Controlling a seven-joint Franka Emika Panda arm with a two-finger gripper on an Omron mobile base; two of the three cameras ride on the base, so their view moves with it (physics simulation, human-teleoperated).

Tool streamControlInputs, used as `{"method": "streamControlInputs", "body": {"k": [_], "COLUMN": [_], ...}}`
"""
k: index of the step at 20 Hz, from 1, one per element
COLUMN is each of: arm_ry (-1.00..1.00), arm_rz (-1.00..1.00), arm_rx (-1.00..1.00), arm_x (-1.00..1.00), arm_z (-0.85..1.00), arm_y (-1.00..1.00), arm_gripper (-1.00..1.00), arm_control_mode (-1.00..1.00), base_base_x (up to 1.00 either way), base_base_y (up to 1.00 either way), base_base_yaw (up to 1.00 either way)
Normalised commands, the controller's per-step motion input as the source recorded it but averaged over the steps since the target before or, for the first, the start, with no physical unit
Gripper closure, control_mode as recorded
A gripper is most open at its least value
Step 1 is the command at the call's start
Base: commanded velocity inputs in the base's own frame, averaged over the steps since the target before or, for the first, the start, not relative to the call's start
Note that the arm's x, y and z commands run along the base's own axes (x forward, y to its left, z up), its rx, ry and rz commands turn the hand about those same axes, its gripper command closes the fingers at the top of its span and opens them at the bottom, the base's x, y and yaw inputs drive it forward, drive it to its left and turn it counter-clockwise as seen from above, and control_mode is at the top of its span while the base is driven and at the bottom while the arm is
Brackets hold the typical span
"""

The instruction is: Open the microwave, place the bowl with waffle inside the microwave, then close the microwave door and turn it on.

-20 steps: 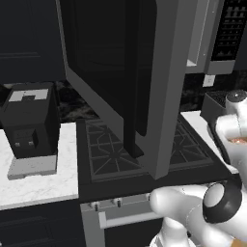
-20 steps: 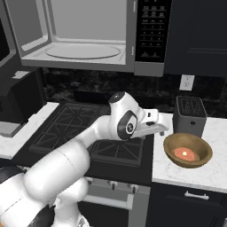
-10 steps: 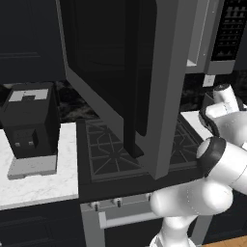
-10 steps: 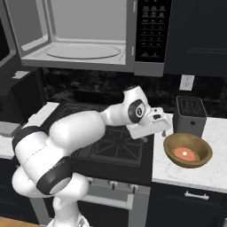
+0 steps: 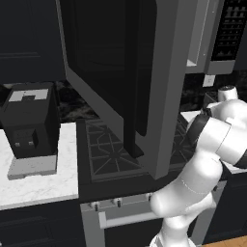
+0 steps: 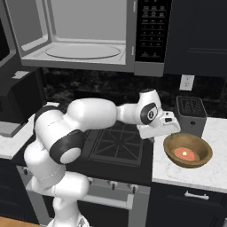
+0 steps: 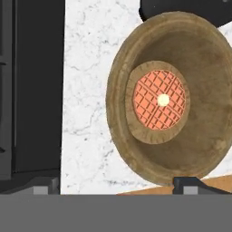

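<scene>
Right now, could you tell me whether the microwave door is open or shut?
Open. The microwave door is swung wide out over the stove, and the right base view looks straight into the microwave cavity with its round turntable plate exposed.

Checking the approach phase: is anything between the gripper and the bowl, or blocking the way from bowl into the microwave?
Nothing visible. The open gripper hovers just over the bowl holding the waffle. The microwave door is swung open, and the microwave cavity looks unobstructed.
</scene>
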Motion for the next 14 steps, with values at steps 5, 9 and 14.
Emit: {"method": "streamControlInputs", "body": {"k": [5, 9, 14], "arm_ry": [0.0, 0.0, -0.01], "arm_rz": [0.02, 0.05, 0.02], "arm_rx": [0.01, 0.0, 0.0], "arm_x": [0.4, 0.55, 0.27], "arm_z": [-0.32, -0.3, -0.29], "arm_y": [-0.22, -0.22, -0.22], "arm_gripper": [-1.0, -1.0, -1.0], "arm_control_mode": [-1.0, -1.0, -1.0], "base_base_x": [0.0, 0.0, 0.0], "base_base_y": [0.0, 0.0, 0.0], "base_base_yaw": [0.0, 0.0, 0.0]}}
